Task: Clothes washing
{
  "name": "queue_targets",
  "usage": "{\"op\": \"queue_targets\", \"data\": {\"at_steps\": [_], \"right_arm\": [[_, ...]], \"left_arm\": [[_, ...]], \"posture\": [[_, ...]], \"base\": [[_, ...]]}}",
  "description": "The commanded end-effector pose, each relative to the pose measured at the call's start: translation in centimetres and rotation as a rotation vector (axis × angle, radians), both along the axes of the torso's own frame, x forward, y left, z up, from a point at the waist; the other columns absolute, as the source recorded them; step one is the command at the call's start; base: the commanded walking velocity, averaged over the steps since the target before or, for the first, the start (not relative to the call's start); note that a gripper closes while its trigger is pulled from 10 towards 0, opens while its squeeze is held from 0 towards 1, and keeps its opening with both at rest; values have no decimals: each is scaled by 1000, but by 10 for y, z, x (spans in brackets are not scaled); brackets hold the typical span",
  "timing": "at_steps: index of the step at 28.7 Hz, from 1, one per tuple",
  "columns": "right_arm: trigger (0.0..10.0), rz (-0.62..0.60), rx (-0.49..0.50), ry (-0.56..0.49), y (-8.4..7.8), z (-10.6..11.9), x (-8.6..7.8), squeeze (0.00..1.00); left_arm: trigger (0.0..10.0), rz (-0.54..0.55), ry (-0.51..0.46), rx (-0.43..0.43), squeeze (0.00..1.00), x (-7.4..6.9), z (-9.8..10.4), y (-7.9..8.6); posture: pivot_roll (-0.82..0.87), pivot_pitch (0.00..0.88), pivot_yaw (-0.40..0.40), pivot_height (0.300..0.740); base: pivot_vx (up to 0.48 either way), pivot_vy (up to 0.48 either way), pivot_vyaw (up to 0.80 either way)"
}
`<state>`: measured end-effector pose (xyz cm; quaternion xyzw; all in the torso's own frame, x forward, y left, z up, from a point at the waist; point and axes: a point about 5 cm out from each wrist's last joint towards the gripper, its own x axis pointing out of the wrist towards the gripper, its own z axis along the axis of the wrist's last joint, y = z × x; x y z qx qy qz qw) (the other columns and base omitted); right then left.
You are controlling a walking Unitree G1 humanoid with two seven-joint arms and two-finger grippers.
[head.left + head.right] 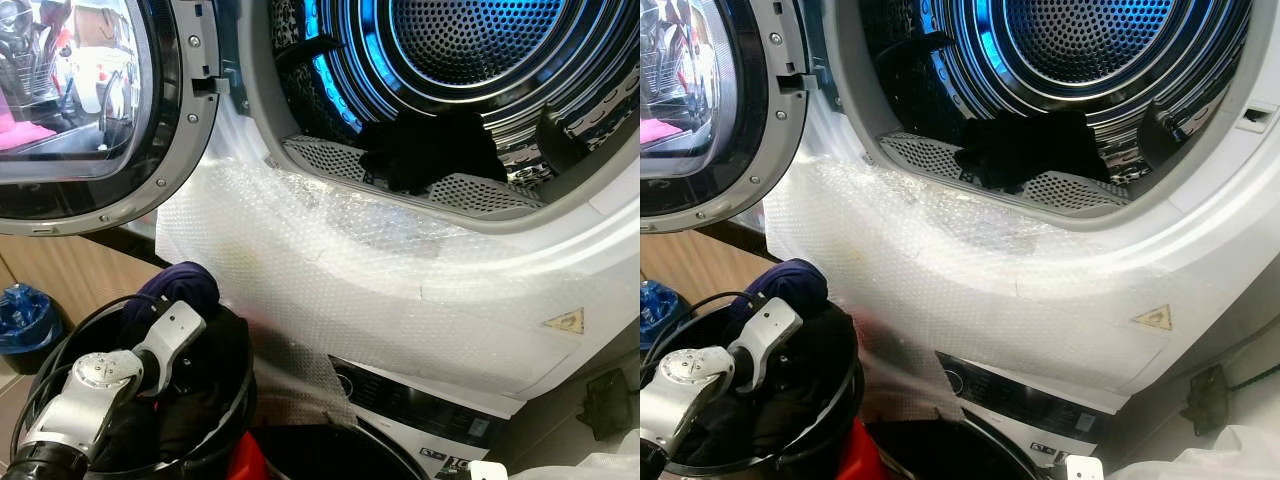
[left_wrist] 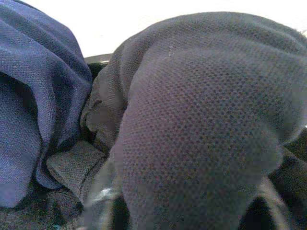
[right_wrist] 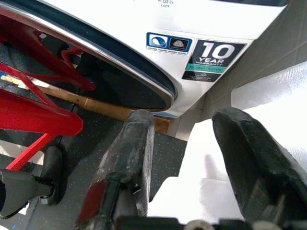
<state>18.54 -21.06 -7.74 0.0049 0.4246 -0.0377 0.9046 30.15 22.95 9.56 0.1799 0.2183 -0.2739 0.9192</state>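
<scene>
Left gripper [image 2: 103, 206]: my left arm [image 1: 95, 385] reaches down into the black basket [image 1: 235, 400] at 7 o'clock in the head view. In the wrist view the fingers are buried under cloth; I cannot tell whether they are spread or closed on anything.
Right gripper [image 3: 184, 153]: hangs idle with its fingers spread and nothing between them, pointing at the floor beside the lower machine [image 3: 158, 28].
Clothes in basket: a navy piece [image 1: 178, 288] bulges over the rim at 12 o'clock of the basket; a dark grey mesh piece [image 2: 201, 124] lies right against the wrist camera, touching the navy one.
Drum [image 1: 470, 60]: door [image 1: 90, 110] swung wide to 10 o'clock, drum lit blue. One black garment [image 1: 430, 150] lies on the perforated lip at 6 o'clock of the opening.
Bubble wrap [image 1: 380, 270]: sheet covers the machine front below the opening.
Progress (my judgement): loading is partway. One item in, at least two left in the basket.
Left to do: pick up, lift to the drum, repeat, close door.
Handling note: the cloth looks soft and bunched; two pieces may come up together.
</scene>
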Motion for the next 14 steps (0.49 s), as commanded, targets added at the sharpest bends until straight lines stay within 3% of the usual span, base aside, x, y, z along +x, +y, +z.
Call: {"op": "queue_targets", "data": {"at_steps": [1,12,14], "right_arm": [[10000,12,4,-6,2,0,1,0],[10000,31,15,1,7,-1,1,0],[10000,34,17,2,8,-1,1,0]], "left_arm": [[0,21,38,-2,0,-5,-8,1],[0,73,29,-98,0,-10,-4,-1],[0,118,7,-162,0,-11,1,1]], "posture": [[313,0,-91,740],[333,0,-93,740],[334,0,-92,740]], "base": [[0,0,0],[0,0,0],[0,0,0]]}}
